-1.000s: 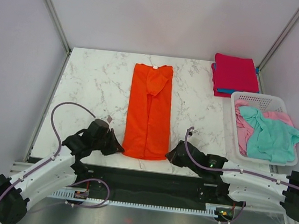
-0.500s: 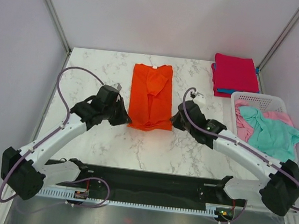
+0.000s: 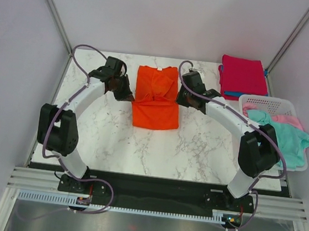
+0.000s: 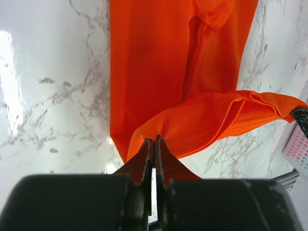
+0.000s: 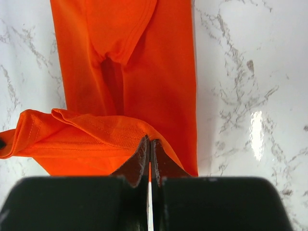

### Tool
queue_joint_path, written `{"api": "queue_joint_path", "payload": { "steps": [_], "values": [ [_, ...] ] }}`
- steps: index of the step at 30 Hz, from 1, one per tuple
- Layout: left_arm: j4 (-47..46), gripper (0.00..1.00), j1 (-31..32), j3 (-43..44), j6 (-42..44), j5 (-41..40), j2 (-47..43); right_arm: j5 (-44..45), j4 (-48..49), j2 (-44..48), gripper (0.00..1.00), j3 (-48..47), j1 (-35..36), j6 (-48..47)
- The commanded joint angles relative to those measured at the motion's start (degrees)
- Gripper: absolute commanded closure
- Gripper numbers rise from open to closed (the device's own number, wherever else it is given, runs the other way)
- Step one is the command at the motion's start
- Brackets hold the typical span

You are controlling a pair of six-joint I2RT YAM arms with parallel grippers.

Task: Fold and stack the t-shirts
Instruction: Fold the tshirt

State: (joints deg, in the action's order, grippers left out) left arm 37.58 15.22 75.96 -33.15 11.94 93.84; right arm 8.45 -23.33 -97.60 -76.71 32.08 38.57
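Observation:
An orange-red t-shirt lies in the middle of the marble table, its bottom half lifted and carried back over its upper half. My left gripper is shut on the hem's left corner, and my right gripper is shut on the hem's right corner. The hem hangs in a sagging line between the two grippers above the flat upper part of the shirt. A folded magenta t-shirt lies on a blue one at the back right.
A white slotted basket stands at the right edge and holds a teal t-shirt and a pink one. Metal frame posts rise at the back corners. Both arms arch over the table's sides.
Both grippers have carried the orange shirt's bottom hem from the near edge toward the back, doubling the shirt over itself. The arms have stretched far forward.

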Motion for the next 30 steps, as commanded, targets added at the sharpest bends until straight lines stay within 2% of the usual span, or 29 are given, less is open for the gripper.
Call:
{"api": "queue_joint_path", "payload": {
  "steps": [1,12,19,22,23,24,25,26,27,28,30],
  "values": [
    [-0.5,0.98,-1.4,6.6,5.0,4.9,4.6,-2.6,0.1,-3.0,1.0,-5.7,-2.2,-3.3],
    [1.4,0.93,-4.9,20.3,9.2,9.9,19.0,-7.9,1.8,-14.4,1.0,-15.1,-6.7,-8.6],
    [2.6,0.89,-5.7,24.6,9.0,11.7,26.6,-11.3,1.7,-22.2,1.0,-19.9,-7.9,-8.7],
    [7.6,0.76,-5.9,33.4,9.2,12.4,33.1,-12.8,1.3,-26.3,0.83,-24.3,-9.0,-8.5],
    [9.0,0.68,-6.0,36.2,9.2,12.7,36.3,-13.0,0.7,-28.8,0.67,-26.3,-9.8,-8.5],
    [10.1,0.65,-6.3,42.4,9.2,13.5,38.2,-13.3,-1.3,-30.2,0.6,-28.6,-10.4,-8.3],
    [13.0,0.63,-6.5,46.1,9.3,14.2,39.8,-13.5,-2.4,-31.5,0.46,-34.2,-10.9,-8.1],
    [14.6,0.58,-6.8,50.0,9.2,13.8,43.1,-14.2,-3.5,-34.3,0.4,-37.3,-11.9,-8.1],
    [15.8,0.54,-7.3,57.6,9.1,12.8,44.4,-14.8,-6.4,-35.7,0.38,-43.8,-12.4,-8.2],
    [16.9,0.49,-7.6,60.8,9.2,12.6,45.3,-15.1,-7.9,-36.8,0.32,-46.8,-12.8,-8.1],
    [17.0,0.41,-9.0,65.4,8.7,13.9,45.4,-16.8,-10.2,-37.9,0.3,-50.9,-14.1,-8.2]
  ]
}}
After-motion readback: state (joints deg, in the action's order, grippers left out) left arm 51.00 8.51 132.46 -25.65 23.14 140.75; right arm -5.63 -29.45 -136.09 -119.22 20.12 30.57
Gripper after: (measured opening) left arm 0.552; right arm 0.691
